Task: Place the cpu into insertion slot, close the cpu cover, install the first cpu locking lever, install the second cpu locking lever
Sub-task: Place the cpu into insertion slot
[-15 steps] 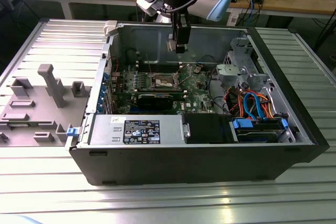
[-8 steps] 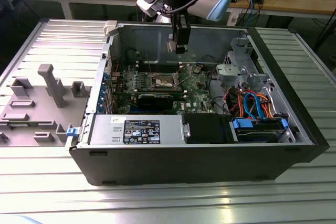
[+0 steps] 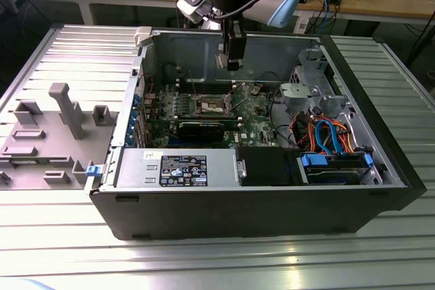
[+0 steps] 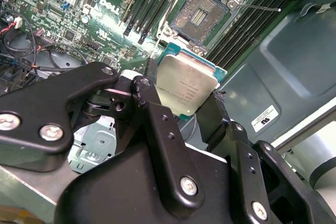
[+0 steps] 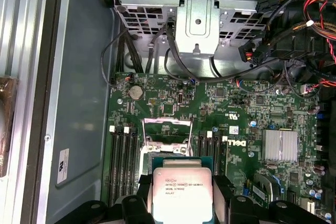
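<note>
Black case [image 3: 258,212] walls ring the green board [image 4: 100,19], where the slot [image 4: 202,17] lies open with its contacts bare. Lowering should be level, square to the rim and without force. The gripper [image 4: 185,98] grasps the cpu [image 4: 186,80] by opposite edges between its jaws, clear above the board near the slot.

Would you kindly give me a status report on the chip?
Black gripper shut on small square silver-topped cpu. Held above green board, not yet in dark square insertion slot; slot bare. Nothing between them.
</note>
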### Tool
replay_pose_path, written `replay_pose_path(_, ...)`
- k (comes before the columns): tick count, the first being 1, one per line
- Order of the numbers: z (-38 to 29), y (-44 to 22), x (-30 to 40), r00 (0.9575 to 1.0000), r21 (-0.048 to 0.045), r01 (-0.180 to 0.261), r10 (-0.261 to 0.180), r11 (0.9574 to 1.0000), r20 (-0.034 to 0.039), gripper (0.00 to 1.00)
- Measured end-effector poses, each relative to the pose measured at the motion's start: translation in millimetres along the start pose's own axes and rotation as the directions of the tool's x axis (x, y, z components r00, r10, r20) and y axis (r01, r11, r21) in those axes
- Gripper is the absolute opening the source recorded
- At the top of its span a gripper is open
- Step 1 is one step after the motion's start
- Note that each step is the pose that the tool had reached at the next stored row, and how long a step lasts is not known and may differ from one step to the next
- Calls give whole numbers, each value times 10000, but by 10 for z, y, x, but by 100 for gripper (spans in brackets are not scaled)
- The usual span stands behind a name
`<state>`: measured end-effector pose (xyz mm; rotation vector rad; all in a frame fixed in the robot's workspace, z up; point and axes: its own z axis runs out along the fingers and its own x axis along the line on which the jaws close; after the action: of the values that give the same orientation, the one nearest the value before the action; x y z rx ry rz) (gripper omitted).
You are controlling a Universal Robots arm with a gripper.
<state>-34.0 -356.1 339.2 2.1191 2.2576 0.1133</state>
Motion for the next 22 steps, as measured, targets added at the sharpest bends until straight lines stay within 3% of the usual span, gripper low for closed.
replay_pose_path(22, 57, -5, -1, 10000, -3, 0, 0, 10000, 0, 54)
